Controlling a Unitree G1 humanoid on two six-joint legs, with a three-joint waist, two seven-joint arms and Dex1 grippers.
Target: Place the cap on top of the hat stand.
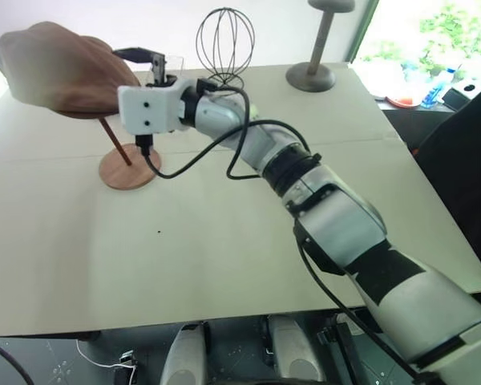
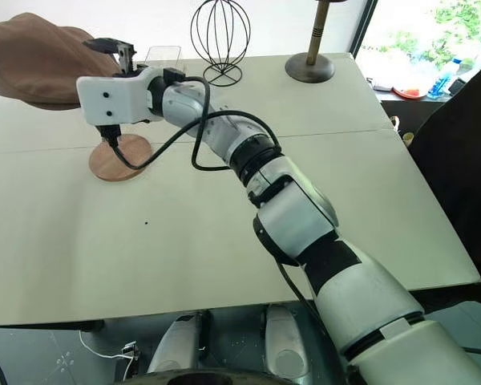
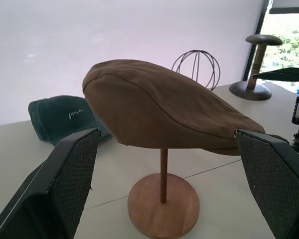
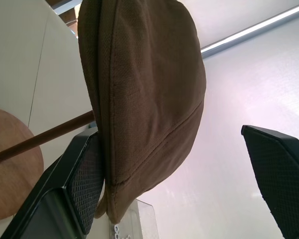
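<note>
The brown cap [image 3: 164,107] is seen resting on top of the reddish-brown wooden hat stand [image 3: 163,201], whose top disc is hidden beneath it; the thin rod is seen slanting down to the round base, which is set on the pale counter [image 1: 224,257] towards its far left part. The cap is carried wholly by the stand and is much wider than the base below it. The right pincer [image 4: 179,174] is held level at the cap's edge, with its jaws spread wide and released: in the right wrist view one finger [image 4: 82,179] lies just beside or against the cap's rim, while the other stands well apart from the fabric, so nothing is gripped. The left pincer [image 3: 174,189] is likewise spread wide, its two fingers framing the stand from nearby without touching it, and nothing is held between them. A black wire globe-shaped stand [image 1: 224,44] is placed behind the hat stand near the counter's far edge, and a grey mushroom-topped stand [image 1: 317,56] is set further to the right. A dark green cap [image 3: 62,119] is laid on the counter near the wall.
</note>
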